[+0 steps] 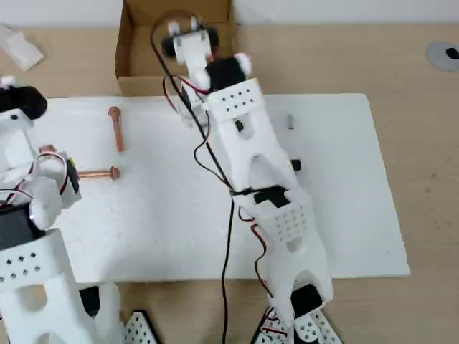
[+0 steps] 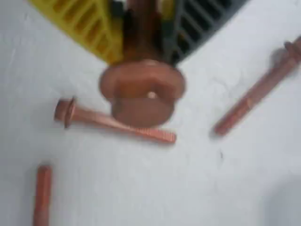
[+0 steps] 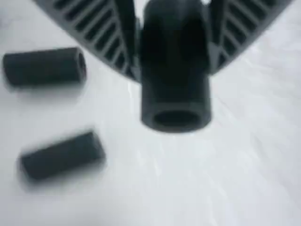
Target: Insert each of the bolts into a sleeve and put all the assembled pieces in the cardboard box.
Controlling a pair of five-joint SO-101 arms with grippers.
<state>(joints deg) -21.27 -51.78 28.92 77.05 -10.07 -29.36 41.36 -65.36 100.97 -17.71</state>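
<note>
From above, the cardboard box (image 1: pixel 129 50) stands at the far edge of the white foam sheet (image 1: pixel 344 179). Two loose bolts (image 1: pixel 115 129) lie on the sheet near my left arm (image 1: pixel 29 215), and my right arm (image 1: pixel 244 143) stretches across its middle.

At my left wrist, my left gripper (image 2: pixel 141 42) is clamped on a copper bolt (image 2: pixel 141 89), shank between the jaws, head jutting out; three spare bolts (image 2: pixel 113 122) lie on the foam beneath.

At my right wrist, my right gripper (image 3: pixel 174 42) grasps a black sleeve (image 3: pixel 176 89), open end poking past the jaws; two other sleeves (image 3: pixel 44 67) lie nearby on the foam
</note>
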